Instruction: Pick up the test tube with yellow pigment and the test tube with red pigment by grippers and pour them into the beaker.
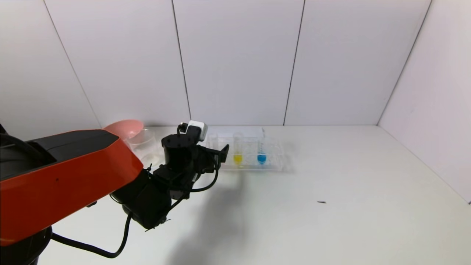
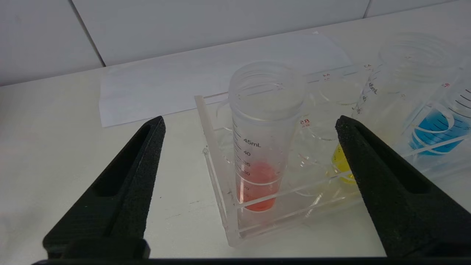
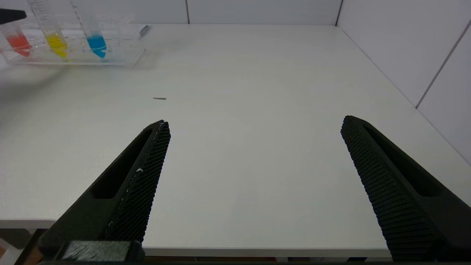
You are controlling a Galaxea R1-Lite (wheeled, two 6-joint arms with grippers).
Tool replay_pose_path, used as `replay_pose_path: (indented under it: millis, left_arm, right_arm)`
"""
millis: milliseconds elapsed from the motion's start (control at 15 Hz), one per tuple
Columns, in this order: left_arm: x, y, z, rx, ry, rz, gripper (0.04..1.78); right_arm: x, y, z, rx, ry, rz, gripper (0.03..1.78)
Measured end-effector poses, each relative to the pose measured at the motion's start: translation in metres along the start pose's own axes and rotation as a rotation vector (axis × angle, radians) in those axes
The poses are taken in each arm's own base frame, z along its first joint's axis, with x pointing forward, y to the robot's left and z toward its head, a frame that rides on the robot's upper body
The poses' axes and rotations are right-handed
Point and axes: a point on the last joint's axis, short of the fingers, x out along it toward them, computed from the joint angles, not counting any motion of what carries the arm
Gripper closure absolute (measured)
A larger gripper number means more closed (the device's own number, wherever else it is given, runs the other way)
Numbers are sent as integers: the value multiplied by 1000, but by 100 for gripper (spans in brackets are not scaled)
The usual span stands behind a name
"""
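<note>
Two spread fingers of the left gripper [image 2: 250, 147] flank the red tube [image 2: 263, 140], upright at the rack [image 2: 220, 176] end; light, slick, best pinched below its rim, while the right gripper [image 3: 254, 154] waits open.

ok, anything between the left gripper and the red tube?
Nothing visible. The left gripper is open, with the test tube with red pigment centred in the gap between its fingers, upright at the end of the clear rack. The yellow tube stands beside it.

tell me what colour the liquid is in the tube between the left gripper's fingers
Orange-red, in the test tube with red pigment; clearest in the left wrist view.
</note>
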Motion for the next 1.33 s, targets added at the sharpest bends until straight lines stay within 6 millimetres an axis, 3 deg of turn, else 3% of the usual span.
replay_pose_path:
  millis: [133,467,600,1333]
  left_arm:
    - [2,0,0,2,1,2,44]
    - [3,0,-1,9,1,0,131]
    - [4,0,0,10,1,1,138]
    - [1,0,11,11,-13,-4,138]
  right_arm:
    - [0,0,0,0,0,0,11]
    - [0,0,0,0,0,0,11]
    - [0,0,0,0,0,-1,11]
    - [0,0,0,0,0,0,11]
